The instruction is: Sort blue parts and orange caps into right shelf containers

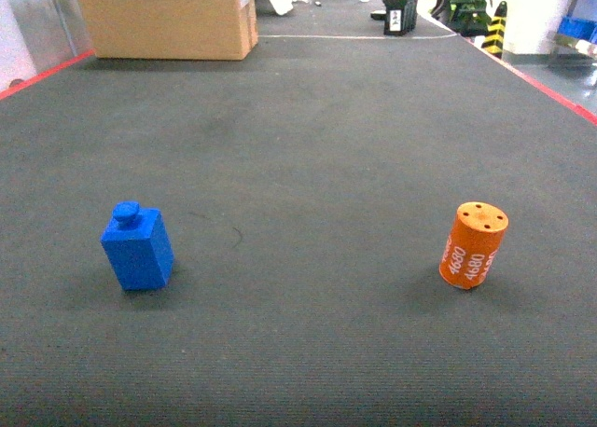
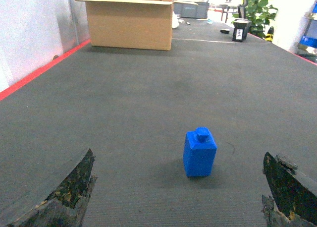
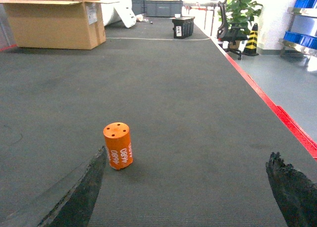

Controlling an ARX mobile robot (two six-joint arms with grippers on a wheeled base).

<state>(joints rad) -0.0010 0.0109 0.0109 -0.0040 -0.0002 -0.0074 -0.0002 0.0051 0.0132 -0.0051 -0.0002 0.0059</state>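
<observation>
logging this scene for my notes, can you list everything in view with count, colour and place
blue plastic block with top stud: 1, blue, upright on the mat, left side
orange tapered plastic cap printed 4680: 1, orange, upright on the mat, right side
dark grey ribbed floor mat: 1, dark grey, red-edged
brown cardboard box: 1, brown, far left
black bin: 1, far centre
green potted plant: 1, far right
yellow-black striped cone: 1, beside the plant
blue shelf crates: blue, far right, count unclear
left claw: open, behind the block
right claw: open, behind the cap

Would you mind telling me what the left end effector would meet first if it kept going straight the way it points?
Probably the blue part: it stands upright on the dark mat, ahead between the open fingers, slightly right of centre. Depth is hard to judge.
</observation>
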